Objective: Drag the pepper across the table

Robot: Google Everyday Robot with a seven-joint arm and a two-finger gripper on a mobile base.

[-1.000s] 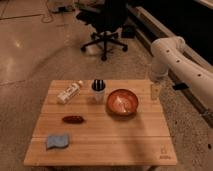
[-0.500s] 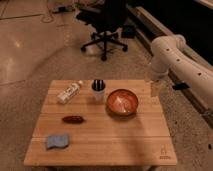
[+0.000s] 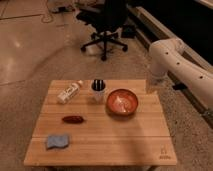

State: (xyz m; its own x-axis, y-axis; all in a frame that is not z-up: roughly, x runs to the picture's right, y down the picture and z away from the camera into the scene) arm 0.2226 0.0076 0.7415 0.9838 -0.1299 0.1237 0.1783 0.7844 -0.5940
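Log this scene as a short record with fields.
table: light wood planks
pepper: lying left of centre, nothing touching it
gripper: by the table's back right corner, far from the pepper
bowl: right of centre
cup: behind and left of the bowl
bottle: lying at back left
cloth: front left

We see dim, warm light: the desk (image 3: 100, 135) evenly lit, soft glare on the floor (image 3: 27, 47) at upper left, darkness at far right, the pale tool (image 3: 153, 86) lit beside the desk's far right corner
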